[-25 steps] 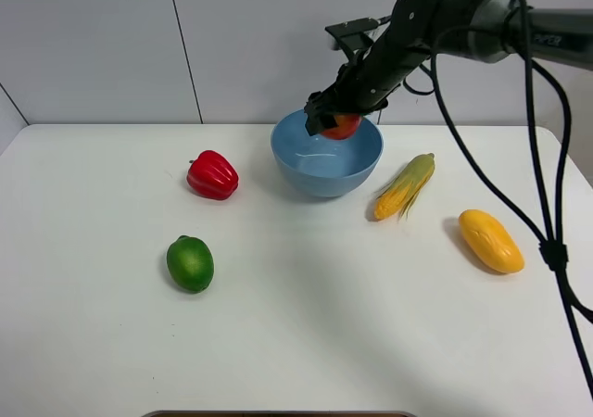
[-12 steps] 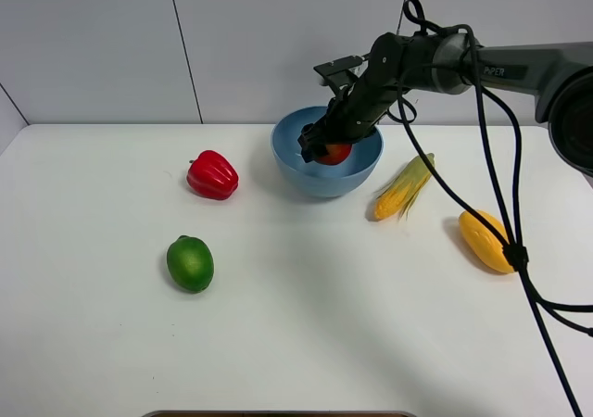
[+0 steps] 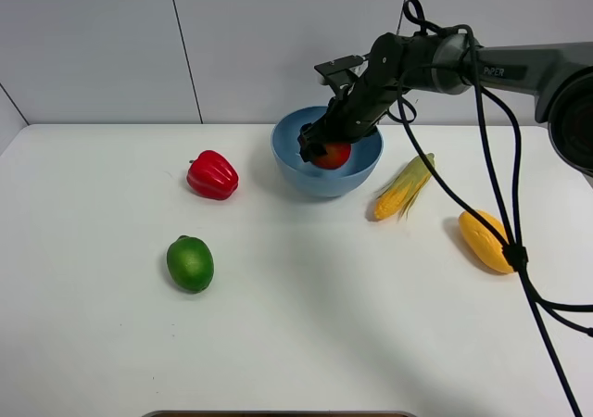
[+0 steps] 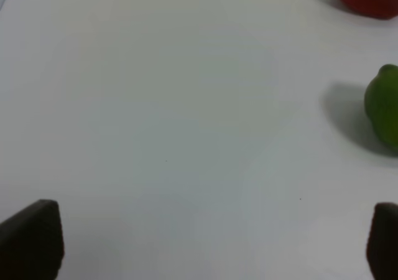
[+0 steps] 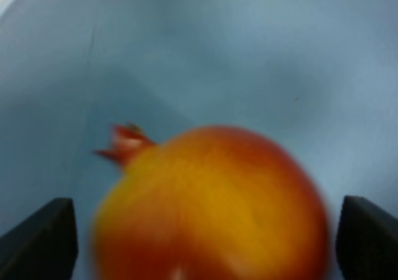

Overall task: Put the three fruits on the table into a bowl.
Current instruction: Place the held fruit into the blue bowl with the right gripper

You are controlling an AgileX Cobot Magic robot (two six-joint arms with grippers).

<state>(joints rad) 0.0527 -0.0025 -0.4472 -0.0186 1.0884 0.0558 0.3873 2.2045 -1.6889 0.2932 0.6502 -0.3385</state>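
We find the pomegranate blurred and partly hidden behind the right hand, inside the light-blue bowl. That hand angles down over the rim, released, its fingers clear of the fruit. The left hand hangs spread open above the worktop.

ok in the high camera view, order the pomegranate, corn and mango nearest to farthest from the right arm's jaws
1. pomegranate: inside the bowl, between the right jaws.
2. corn: on the table, just right of the bowl.
3. mango: farther right, toward the table's front right.
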